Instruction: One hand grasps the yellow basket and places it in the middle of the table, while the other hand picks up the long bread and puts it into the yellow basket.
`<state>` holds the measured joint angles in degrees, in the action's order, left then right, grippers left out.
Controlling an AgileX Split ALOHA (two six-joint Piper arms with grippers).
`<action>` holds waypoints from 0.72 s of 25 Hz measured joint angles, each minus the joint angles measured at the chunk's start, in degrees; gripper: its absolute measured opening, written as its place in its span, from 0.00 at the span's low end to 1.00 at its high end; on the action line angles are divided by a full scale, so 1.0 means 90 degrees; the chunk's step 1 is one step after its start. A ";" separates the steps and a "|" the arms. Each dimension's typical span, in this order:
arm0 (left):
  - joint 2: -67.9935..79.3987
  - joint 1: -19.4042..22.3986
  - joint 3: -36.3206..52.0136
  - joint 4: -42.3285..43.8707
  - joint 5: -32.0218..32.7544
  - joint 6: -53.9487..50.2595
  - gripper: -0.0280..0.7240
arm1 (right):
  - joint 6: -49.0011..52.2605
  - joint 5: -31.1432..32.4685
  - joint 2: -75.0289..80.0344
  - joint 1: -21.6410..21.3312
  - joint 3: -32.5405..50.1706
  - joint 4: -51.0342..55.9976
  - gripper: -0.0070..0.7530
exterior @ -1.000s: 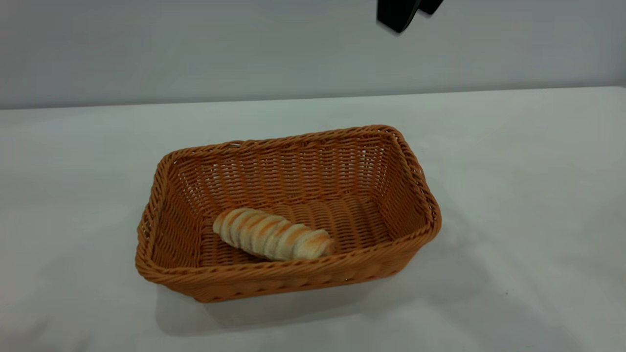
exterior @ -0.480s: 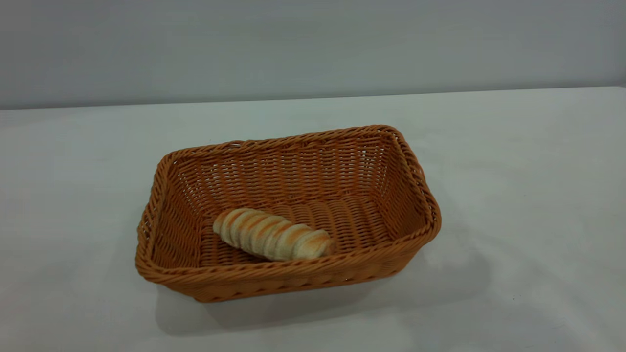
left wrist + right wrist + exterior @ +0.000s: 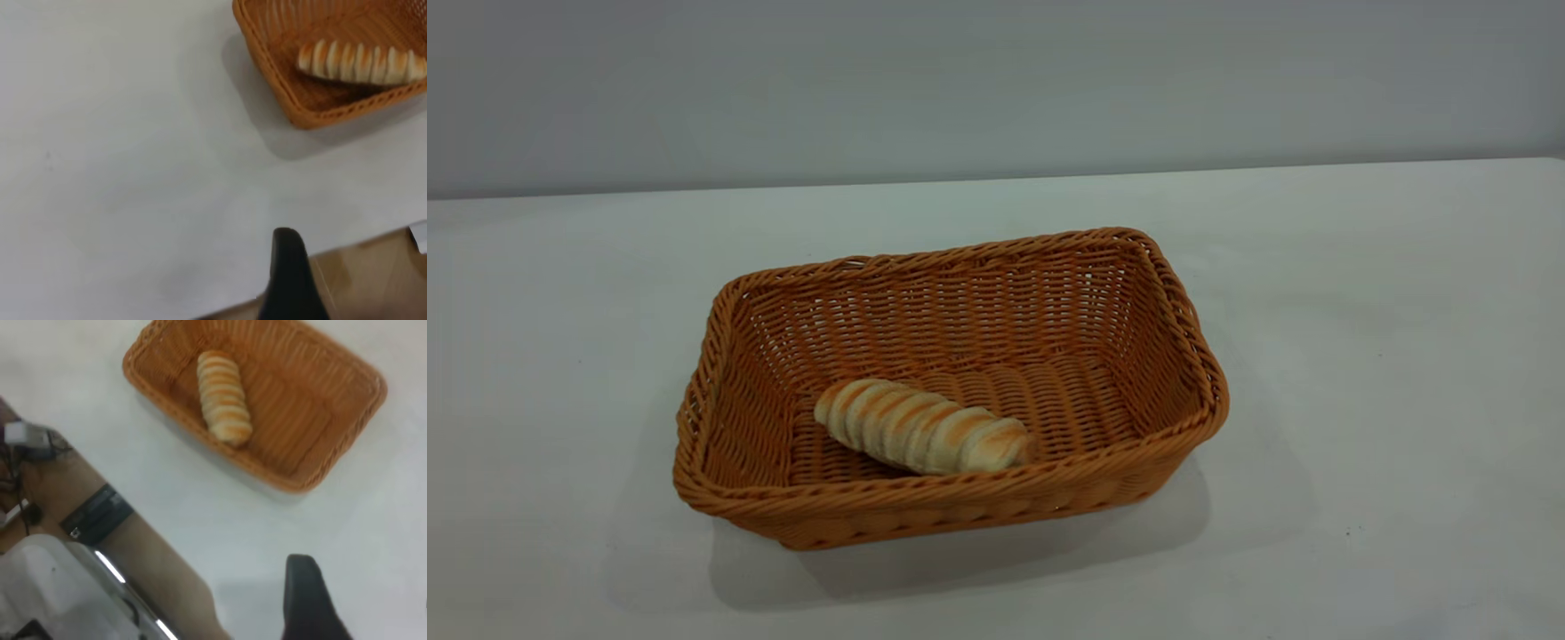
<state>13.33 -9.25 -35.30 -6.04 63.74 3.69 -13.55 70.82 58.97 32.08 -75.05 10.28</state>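
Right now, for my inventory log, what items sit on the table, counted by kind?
Orange-tan woven wicker basket: 1
Pale cream spiral-ridged long bread, lying inside the basket: 1
Total: 2

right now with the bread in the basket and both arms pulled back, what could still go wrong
Little, probably. The long bread lies at the near wall of the yellow basket, not mid-floor, so a bump might tip it out. In the wrist views, a finger of the left gripper hangs over the edge of the table and one of the right gripper over the table top; a low return sweep could strike the rim.
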 joint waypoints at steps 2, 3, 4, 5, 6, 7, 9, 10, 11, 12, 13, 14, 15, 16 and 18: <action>-0.0100 0.0000 0.0079 0.0000 0.0124 -0.0021 0.78 | 0.0034 0.0000 -0.0522 0.0000 0.0599 0.0007 0.62; -0.0141 0.0000 0.0170 0.0007 0.0198 -0.0022 0.78 | 0.0070 0.0000 -0.0773 0.0000 0.0838 0.0007 0.62; -0.0199 0.0000 0.0294 0.0007 0.0259 -0.0027 0.78 | 0.0111 0.0000 -0.1084 0.0000 0.1075 0.0007 0.62; -0.0264 0.0000 0.0439 0.0014 0.0288 -0.0027 0.78 | 0.0148 0.0000 -0.1350 0.0000 0.1357 0.0007 0.62; -0.0331 0.0000 0.0562 0.0018 0.0295 -0.0027 0.78 | 0.0184 0.0000 -0.1717 0.0000 0.1628 0.0007 0.62; -0.0431 0.0000 0.0682 0.0018 0.0279 -0.0033 0.78 | 0.0246 0.0000 -0.1987 0.0000 0.1853 0.0007 0.62; -0.0666 0.0000 0.0796 0.0018 0.0204 -0.0038 0.78 | 0.0332 -0.0029 -0.2563 0.0000 0.2365 0.0007 0.62; -0.0756 0.0000 0.0809 0.0018 0.0183 -0.0038 0.78 | 0.0374 -0.0082 -0.2854 0.0000 0.2619 0.0007 0.62; -0.0851 0.0000 0.0811 0.0018 0.0167 -0.0038 0.78 | 0.0420 -0.0156 -0.3140 0.0000 0.2830 0.0007 0.62; -0.0936 0.0000 0.0816 0.0018 0.0166 -0.0038 0.78 | 0.0464 -0.0242 -0.3370 0.0000 0.3085 0.0000 0.62; -0.1003 0.0000 0.0816 0.0018 0.0166 -0.0038 0.78 | 0.0507 -0.0327 -0.3687 0.0000 0.3349 -0.0026 0.62; -0.1078 0.0000 0.0816 0.0018 0.0166 -0.0038 0.78 | 0.0568 -0.0429 -0.3944 0.0000 0.3620 -0.0080 0.62; -0.1140 0.0000 0.0816 0.0026 0.0166 -0.0038 0.78 | 0.0643 -0.0533 -0.4151 0.0000 0.3848 -0.0130 0.62; -0.1191 0.0000 0.0816 0.0032 0.0166 -0.0040 0.78 | 0.0716 -0.0614 -0.4346 0.0000 0.4128 -0.0229 0.62; -0.1223 0.0000 0.0816 0.0063 0.0166 -0.0046 0.78 | 0.0827 -0.0790 -0.4777 0.0000 0.4596 -0.0412 0.62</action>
<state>2.32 -9.25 -27.96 -5.47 65.24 3.28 -6.10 63.71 15.98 32.08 -33.68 6.58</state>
